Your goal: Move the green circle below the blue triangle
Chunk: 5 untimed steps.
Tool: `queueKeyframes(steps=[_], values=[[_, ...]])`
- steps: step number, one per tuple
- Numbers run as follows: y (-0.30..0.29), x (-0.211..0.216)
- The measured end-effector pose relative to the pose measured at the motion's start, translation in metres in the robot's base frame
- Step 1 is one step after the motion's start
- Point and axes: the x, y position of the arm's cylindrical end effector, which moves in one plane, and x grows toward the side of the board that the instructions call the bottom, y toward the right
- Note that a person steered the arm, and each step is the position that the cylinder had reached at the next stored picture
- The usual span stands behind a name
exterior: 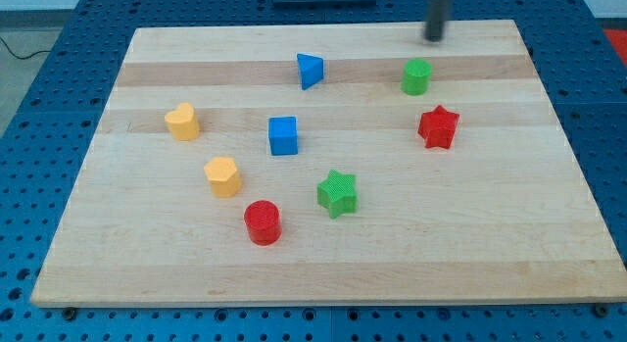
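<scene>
The green circle (416, 76) stands near the view's top right on the wooden board (490, 234). The blue triangle (310, 70) stands to its left, at about the same height in the view. My tip (433, 37) is at the board's top edge, just above and slightly right of the green circle, not touching it. A blue cube (283, 135) stands below the blue triangle.
A red star (438, 126) stands below the green circle. A green star (337, 193) and a red circle (263, 222) stand lower in the middle. Two yellow blocks (182, 121) (223, 175) stand at the left.
</scene>
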Motion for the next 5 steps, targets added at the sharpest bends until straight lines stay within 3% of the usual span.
queueKeyframes(steps=[1,2,5], values=[[0.050,0.033],[0.037,0.064],[-0.130,0.067]])
